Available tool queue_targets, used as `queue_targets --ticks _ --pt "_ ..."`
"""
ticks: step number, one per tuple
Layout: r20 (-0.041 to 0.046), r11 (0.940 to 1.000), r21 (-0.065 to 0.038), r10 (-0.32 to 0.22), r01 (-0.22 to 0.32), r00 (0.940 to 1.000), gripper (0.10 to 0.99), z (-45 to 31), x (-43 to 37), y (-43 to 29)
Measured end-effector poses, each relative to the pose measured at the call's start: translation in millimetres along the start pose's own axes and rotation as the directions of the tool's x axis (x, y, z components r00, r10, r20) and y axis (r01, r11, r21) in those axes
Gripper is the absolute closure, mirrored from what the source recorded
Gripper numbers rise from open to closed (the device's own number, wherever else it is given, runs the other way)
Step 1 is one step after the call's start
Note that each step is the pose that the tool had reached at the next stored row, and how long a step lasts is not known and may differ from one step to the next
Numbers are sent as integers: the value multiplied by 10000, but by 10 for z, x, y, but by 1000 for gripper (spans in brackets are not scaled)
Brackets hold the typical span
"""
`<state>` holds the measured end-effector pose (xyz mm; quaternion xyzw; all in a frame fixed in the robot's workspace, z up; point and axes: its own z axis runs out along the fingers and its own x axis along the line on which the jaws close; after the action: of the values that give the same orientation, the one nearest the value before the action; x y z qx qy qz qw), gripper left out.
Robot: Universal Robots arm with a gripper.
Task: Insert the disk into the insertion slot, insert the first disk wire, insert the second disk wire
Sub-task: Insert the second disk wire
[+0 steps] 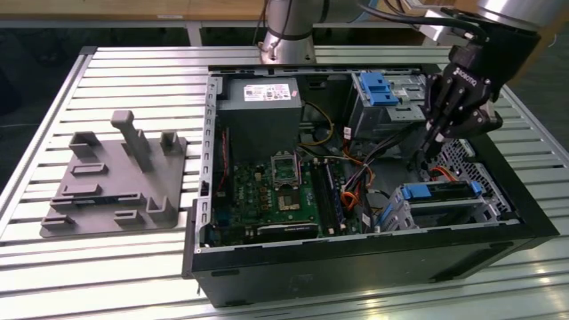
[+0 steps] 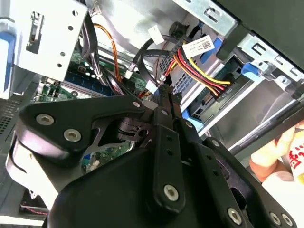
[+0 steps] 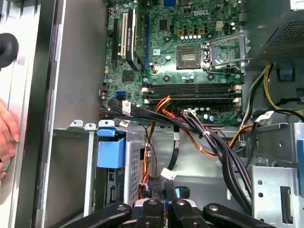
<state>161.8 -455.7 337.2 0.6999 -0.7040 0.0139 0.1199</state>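
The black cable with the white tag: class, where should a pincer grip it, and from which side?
Probably just past the white tag, near its end: the black cable is limp, so hold close. Come in along its run, where the pincer sits.

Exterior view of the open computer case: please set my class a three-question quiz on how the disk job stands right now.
1. True or false: the disk lies on the table outside the computer case.
2. Where is the hand? A: over the power supply. B: reaching down into the case, near the insertion slot. C: above the grey fixture outside the case.
3. Fill in: the disk's plastic carrier is coloured ____.
Key: 1 false, the disk sits in the insertion slot; 2 B; 3 blue.
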Motion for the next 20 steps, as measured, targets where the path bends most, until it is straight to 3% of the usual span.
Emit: queue_targets --ticks 13,20 --pt "58 10000 -10 -11 12 10000 945 62 332 -9" --pt "107 10000 -25 -20 21 9999 945 66 362 -22"
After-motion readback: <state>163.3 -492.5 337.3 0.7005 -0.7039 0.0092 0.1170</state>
